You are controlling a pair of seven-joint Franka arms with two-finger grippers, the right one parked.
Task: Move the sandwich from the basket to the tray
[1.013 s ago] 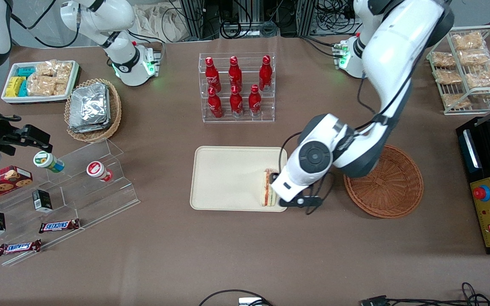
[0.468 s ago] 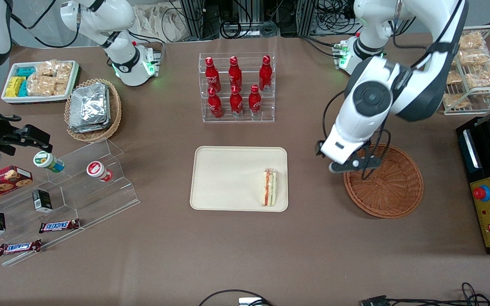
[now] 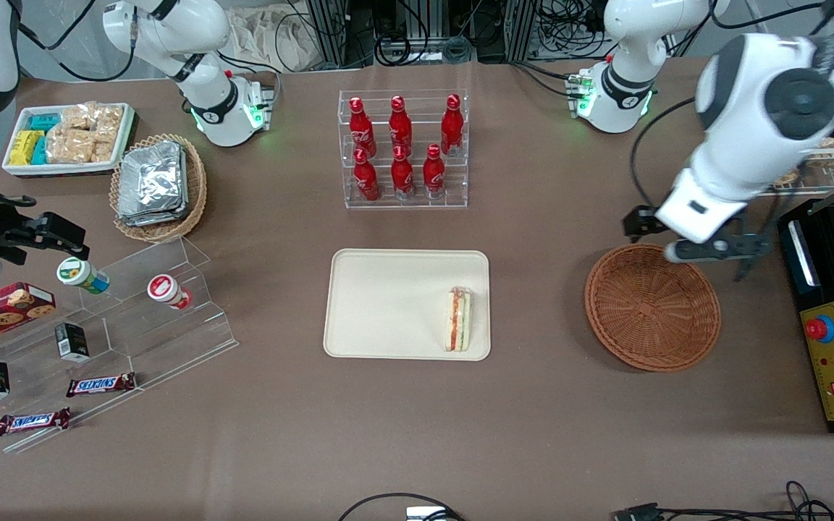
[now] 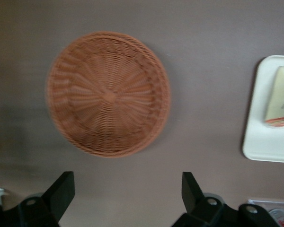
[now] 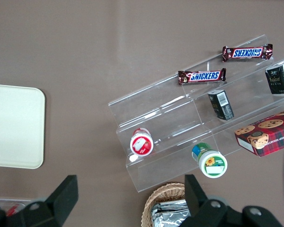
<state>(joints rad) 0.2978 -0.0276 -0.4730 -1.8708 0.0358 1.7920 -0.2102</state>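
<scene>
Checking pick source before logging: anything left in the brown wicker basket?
No. In the left wrist view the basket shows only bare weave, the sandwich lies on the tray, and the open gripper holds nothing.

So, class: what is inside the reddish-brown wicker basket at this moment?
Nothing: the basket shows only bare weave, with no part of it covered. The sandwich lies on the tray. The open gripper hangs above the basket's rim.

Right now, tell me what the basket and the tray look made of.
Basket: reddish-brown woven wicker, matte, strands radiating from its center. Tray: smooth cream surface, probably plastic, under the sandwich. The gripper hangs open above the basket's rim.
</scene>
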